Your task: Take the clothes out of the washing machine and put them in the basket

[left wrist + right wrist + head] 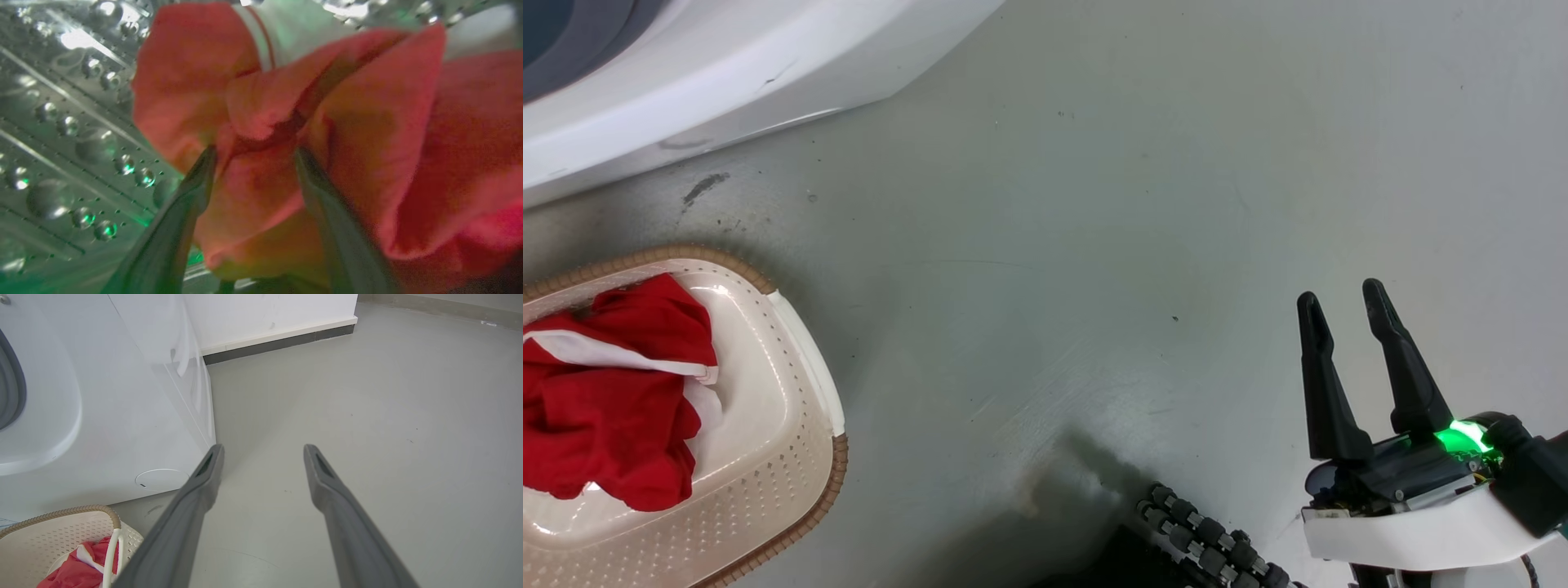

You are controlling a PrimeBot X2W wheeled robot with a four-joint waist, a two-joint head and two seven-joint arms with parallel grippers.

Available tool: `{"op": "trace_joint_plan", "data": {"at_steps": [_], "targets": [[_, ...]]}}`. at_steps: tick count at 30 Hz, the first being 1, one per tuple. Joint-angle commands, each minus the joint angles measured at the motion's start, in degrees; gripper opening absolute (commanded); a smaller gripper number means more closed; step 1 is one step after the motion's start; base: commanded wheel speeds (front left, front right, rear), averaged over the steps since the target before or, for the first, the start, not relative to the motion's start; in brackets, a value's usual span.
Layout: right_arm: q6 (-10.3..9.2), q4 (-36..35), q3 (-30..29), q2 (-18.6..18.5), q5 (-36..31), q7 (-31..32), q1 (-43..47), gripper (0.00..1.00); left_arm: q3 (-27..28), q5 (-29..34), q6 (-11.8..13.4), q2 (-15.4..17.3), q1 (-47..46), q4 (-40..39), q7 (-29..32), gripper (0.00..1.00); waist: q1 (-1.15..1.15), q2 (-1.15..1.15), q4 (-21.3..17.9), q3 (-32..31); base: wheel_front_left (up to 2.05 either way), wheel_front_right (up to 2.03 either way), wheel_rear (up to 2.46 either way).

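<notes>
The cream basket (786, 480), at 8 o'clock in the head view, holds one red garment (613, 400). The second red garment (347, 134) lies in the steel drum (61, 122) of the washing machine (686, 73), the left claw (255, 157) spread astride a fold, perhaps touching it. At 4 o'clock the right claw (1341, 292) hangs spread, empty.

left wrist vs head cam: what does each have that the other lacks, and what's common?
Left wrist: the steel drum, a red garment lying in it, and the open left pincer with a fold bulging between its fingers.
Head: the basket holding a second garment, the floor, the washer shell, and the open right pincer over the floor, holding nothing.
Shared: red cloth with white trim, a different piece in each, and the washer, inside versus outside.
</notes>
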Motion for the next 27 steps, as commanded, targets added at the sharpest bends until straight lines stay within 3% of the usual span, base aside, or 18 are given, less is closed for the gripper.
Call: {"op": "trace_joint_plan", "data": {"at_steps": [1, 3, 4, 5, 14, 25, 27], "targets": [[-0.04, -0.3, -0.2, 0.0, 0.1, -0.1, 0.3, 1.00, -0.7, -0.6, 0.0, 0.0, 0.2, 0.4, 0.7, 1.00, 0.00, 0.00, 0.0, 0.0, 0.00, 0.00, 0.00], [-0.04, -0.4, -0.2, 0.0, 0.1, -0.1, 0.4, 1.00, -2.2, -1.9, -0.1, 0.0, 0.3, 0.7, 1.7, 1.00, 0.00, 0.00, 0.0, 0.1, 0.01, 0.01, 0.01], [-0.04, -0.4, -0.2, 0.1, 0.1, -0.1, 0.4, 1.00, -2.6, -3.0, -0.1, -0.1, 0.5, 0.8, 2.5, 0.32, 0.00, 0.00, 0.0, 0.2, 0.01, 0.01, 0.01], [-0.04, -0.5, -0.2, 0.0, 0.1, -0.1, 0.4, 1.00, -3.3, -3.8, -0.1, -0.2, 0.6, 0.3, 2.8, 0.00, 0.00, 0.00, 0.0, 0.3, 0.01, 0.01, 0.01], [-0.04, -0.3, 0.0, 0.1, 0.1, -0.1, -1.3, 1.00, -8.1, -8.1, -0.1, 2.8, -0.5, -1.6, 0.2, 0.00, 0.00, 0.00, 0.2, 0.6, 0.00, 0.00, 0.00], [-0.04, 1.7, 0.1, 0.0, 0.0, -0.1, -5.7, 1.00, -12.6, -10.1, 0.0, 6.6, 1.1, -3.6, -11.2, 0.00, 0.00, 0.00, -0.2, -2.8, 0.00, 0.00, 0.00], [-0.04, 2.3, -0.5, 0.0, -0.6, -0.1, -6.3, 1.00, -13.4, -9.9, 0.0, 6.0, 3.6, -3.5, -14.1, 0.00, 0.00, 0.00, 0.7, -4.5, 0.00, 0.00, 0.00]]}}
